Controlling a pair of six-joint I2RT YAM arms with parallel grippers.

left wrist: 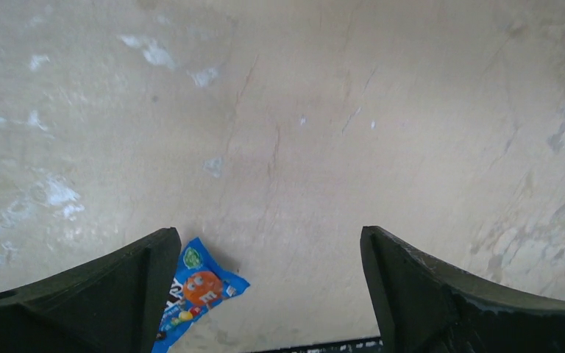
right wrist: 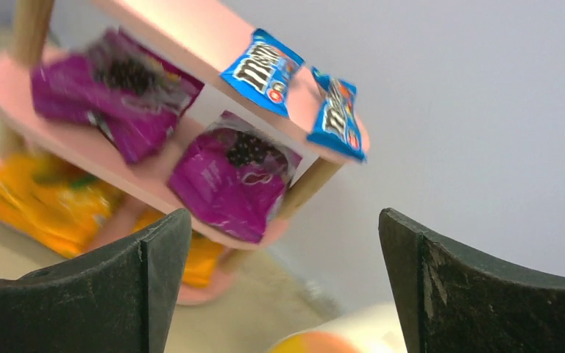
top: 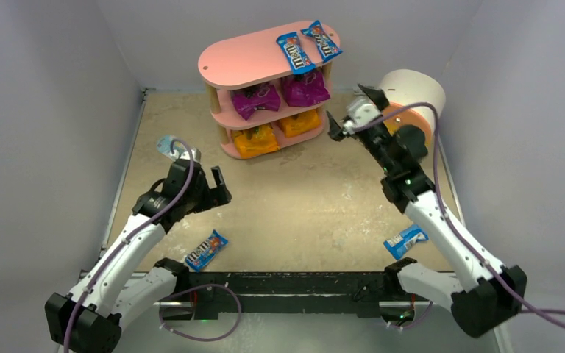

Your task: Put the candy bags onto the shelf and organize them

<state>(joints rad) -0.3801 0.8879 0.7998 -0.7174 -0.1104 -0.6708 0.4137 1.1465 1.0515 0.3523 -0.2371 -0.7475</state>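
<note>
The overhead view is sharp and evenly lit by soft light from above. Only weak shadows lie between the boards of the pink three-tier shelf with wooden posts [top: 243, 55]. In the left wrist view the scratched beige tabletop [left wrist: 338, 147] is bright, with pale shiny patches at the left, while the black fingers [left wrist: 81, 301] at the bottom edge are dark and a little soft. The right wrist view is blurred: the glossy purple bags [right wrist: 232, 180] and the orange bags [right wrist: 37, 198] look smeared.

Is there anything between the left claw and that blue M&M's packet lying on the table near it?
Nothing visible. The left claw hangs open over the table, and the blue packet lies flat close by, with nothing lying between them.
</note>
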